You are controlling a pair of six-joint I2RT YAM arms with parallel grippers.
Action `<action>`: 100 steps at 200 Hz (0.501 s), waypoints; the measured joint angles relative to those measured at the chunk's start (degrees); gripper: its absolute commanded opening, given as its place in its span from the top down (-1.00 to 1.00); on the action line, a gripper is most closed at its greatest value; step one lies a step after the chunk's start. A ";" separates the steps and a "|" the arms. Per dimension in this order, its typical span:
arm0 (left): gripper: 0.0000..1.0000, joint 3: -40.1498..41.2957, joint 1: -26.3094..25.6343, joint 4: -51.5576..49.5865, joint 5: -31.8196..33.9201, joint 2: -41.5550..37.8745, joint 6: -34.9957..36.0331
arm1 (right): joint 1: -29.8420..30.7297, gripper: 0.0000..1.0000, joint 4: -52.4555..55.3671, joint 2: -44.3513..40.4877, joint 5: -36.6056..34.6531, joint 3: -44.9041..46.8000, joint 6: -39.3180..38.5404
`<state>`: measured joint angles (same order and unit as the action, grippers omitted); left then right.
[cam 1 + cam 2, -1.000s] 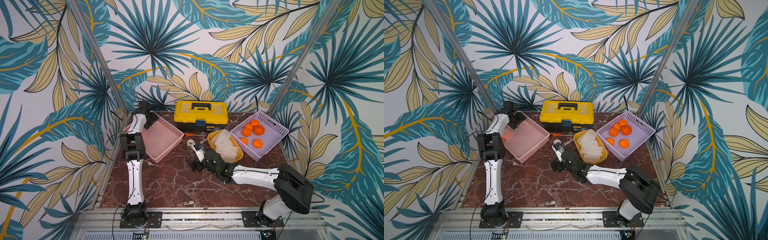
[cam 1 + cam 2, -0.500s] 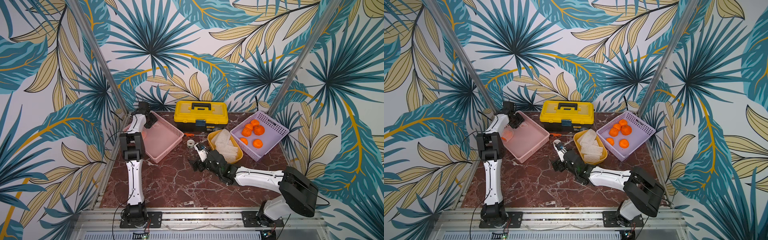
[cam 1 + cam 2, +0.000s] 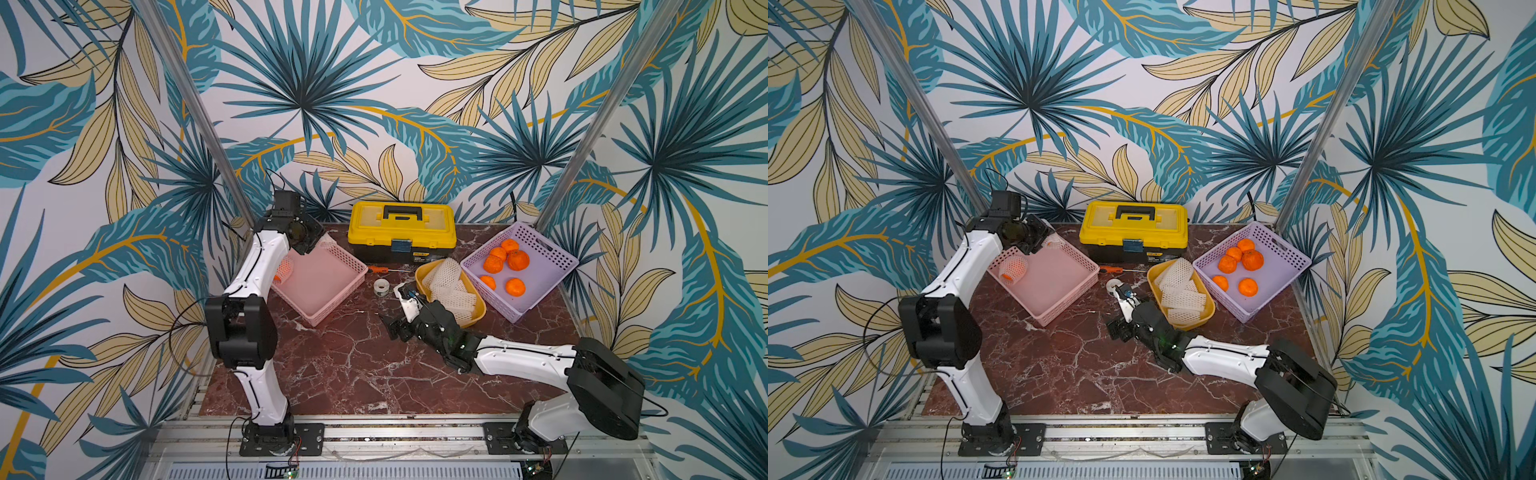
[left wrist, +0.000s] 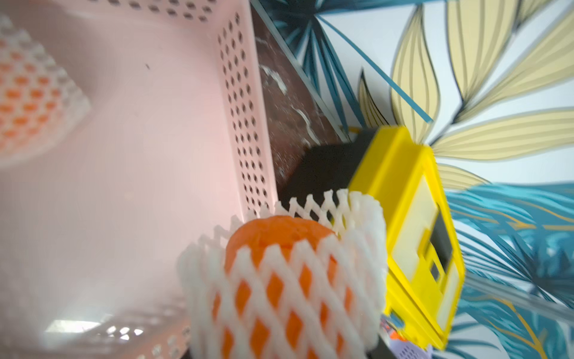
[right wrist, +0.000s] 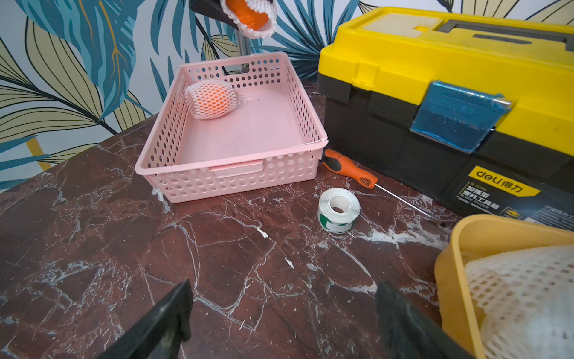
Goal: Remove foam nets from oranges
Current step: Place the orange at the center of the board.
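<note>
Top views both show the left gripper (image 3: 1047, 241) squeezing a round orange (image 4: 273, 231) in its soft white foam net (image 4: 360, 248) above the holey pink basket (image 3: 322, 286), where another netted orange (image 3: 1013, 268) lies. Farther right, the right gripper (image 5: 284, 292) is wide open and empty beside limp nets (image 3: 446, 276) in a yellow bowl (image 3: 478, 311). Bare oranges (image 3: 517, 261) sit in the purple basket (image 3: 540, 286).

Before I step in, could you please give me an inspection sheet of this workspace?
Surface: red-brown marble tabletop, white-veined; no spills seen.
Job's things: bare oranges in the purple perforated basket; empty white foam nets piled in the yellow oval tray; one netted orange in the pink perforated basket.
Clutter: yellow-and-black toolbox, orange-handled screwdriver, white tape roll.
Pincers: left pincer shut on a second netted orange above the pink basket; right pincer open, empty, well above the tabletop.
Cables: black cable looping beside the left arm.
Surroundings: leaf-print walls; metal rail at the front.
</note>
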<state>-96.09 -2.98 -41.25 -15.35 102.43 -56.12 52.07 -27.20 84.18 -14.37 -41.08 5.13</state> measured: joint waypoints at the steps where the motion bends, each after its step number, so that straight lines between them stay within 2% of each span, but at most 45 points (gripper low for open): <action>1: 0.07 0.31 -0.13 0.04 -0.11 -0.28 -0.09 | -0.02 -0.87 0.00 -0.02 -0.02 0.00 0.00; 23: 0.07 10.32 -5.40 1.70 -3.67 -7.76 -4.72 | -0.04 -0.87 -0.63 -0.09 -0.98 0.22 0.02; 43: 0.06 18.12 -10.54 2.64 -6.23 -11.41 -8.09 | -0.20 -0.87 -1.38 -0.15 -1.49 0.44 0.42; 74: 0.06 31.36 -18.32 5.92 -9.84 -15.67 -14.32 | -0.57 -0.88 -2.51 -3.02 -1.70 3.10 1.16; 100: 0.05 37.92 -23.28 8.04 -12.87 -16.04 -18.40 | -1.95 -0.88 -2.51 -6.08 -1.75 4.13 2.36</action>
<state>-58.17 -26.26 -33.21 -28.23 86.39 -74.52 50.13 -29.71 78.11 -16.12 -36.95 7.49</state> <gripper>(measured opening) 0.474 0.939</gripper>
